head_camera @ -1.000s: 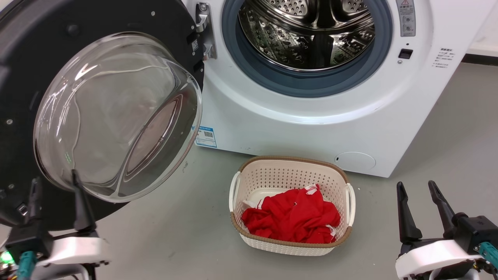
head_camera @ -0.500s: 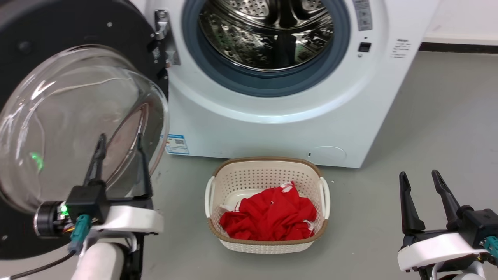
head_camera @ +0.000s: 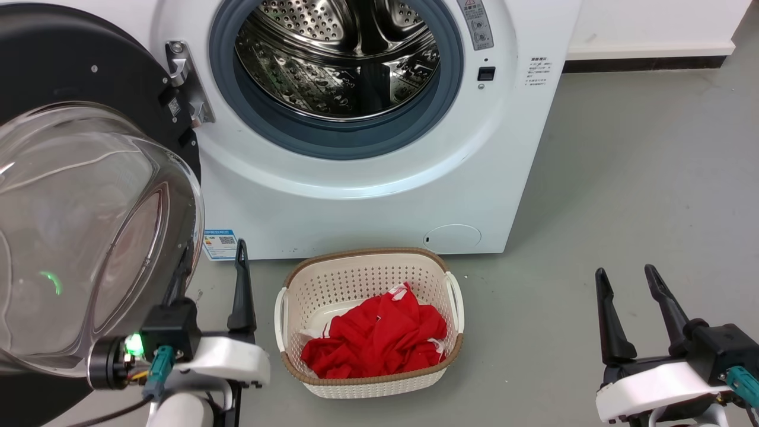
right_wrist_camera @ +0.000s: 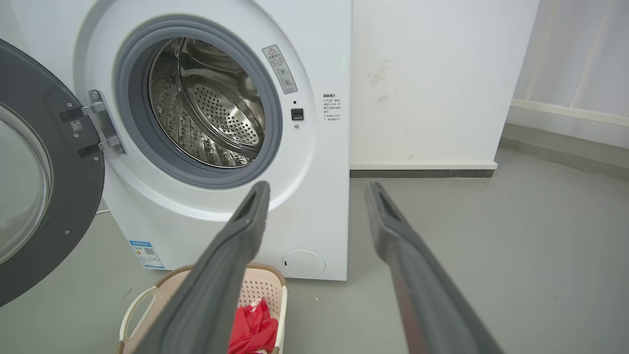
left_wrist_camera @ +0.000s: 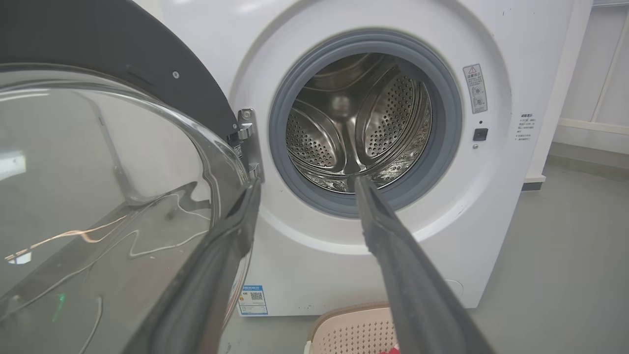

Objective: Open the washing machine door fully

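Swinging the large round glossy black washing machine door [head_camera: 89,71] out to its limit is the step in hand, and I judge it almost done. The door hangs on its metal hinge [head_camera: 184,89] at the left edge of the front of the big white front-loading washing machine [head_camera: 367,201], turned well away from the opening, so the perforated steel drum [head_camera: 338,53] is free to see. Its clear glass bowl [head_camera: 77,237] bulges out of the inner face. The left gripper [head_camera: 214,248] stands low at the lower right rim of this bowl, its two dark fingers spread with nothing between them; in the left wrist view one finger [left_wrist_camera: 231,236] lies just beside the glass rim, but I cannot tell if it touches. The right gripper [head_camera: 625,270] hangs over the grey floor [head_camera: 622,178] off the right front corner of the machine, well apart from it, also spread and empty. A cream plastic laundry basket [head_camera: 362,252] with a red cloth [head_camera: 379,338] inside stands on the floor just before the machine's lower edge. If the hinge has more travel, the next move calls for a gentle push of the left finger against the inner side of the door, away from the drum, without pinching the glass, and with care that the arm does not catch the basket.
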Controlling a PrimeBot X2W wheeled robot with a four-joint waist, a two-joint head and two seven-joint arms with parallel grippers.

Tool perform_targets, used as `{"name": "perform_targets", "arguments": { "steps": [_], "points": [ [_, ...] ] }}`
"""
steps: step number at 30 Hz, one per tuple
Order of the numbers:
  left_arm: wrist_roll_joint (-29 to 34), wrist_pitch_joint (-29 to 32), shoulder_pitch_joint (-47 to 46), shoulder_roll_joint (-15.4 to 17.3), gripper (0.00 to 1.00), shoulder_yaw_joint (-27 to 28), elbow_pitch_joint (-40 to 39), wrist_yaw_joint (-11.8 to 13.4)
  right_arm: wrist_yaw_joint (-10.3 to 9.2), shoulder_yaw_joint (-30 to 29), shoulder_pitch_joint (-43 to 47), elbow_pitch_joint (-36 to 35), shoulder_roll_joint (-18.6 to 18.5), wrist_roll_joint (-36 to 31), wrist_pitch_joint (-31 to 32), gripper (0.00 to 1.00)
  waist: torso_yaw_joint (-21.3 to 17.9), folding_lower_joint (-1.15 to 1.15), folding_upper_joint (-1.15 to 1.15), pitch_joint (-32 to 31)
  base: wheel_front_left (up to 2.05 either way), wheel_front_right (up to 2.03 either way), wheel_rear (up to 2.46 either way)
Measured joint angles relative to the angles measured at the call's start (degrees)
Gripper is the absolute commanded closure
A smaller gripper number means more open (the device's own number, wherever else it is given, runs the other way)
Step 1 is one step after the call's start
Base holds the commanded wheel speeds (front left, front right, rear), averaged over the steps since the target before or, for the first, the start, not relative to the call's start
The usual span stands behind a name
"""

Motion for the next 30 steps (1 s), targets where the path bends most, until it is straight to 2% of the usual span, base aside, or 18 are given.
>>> {"name": "perform_targets", "arguments": {
  "steps": [10, 30],
  "points": [
    [1.6, 0.0, 3.4, -2.8, 0.00, 1.9, -0.5, -0.2, 0.00, 0.3, 0.8, 0.3, 0.0, 0.1, 0.2, 0.00, 0.3, 0.00, 0.00, -0.6, 0.00, 0.00, 0.00],
    [4.7, 0.0, 4.3, -5.5, 0.00, 5.0, -0.7, -3.0, 0.00, 0.5, 0.8, 1.0, 0.0, 0.2, 0.2, 0.00, 0.4, 0.00, 0.00, -0.7, 0.00, 0.00, 0.00]
  ]
}}
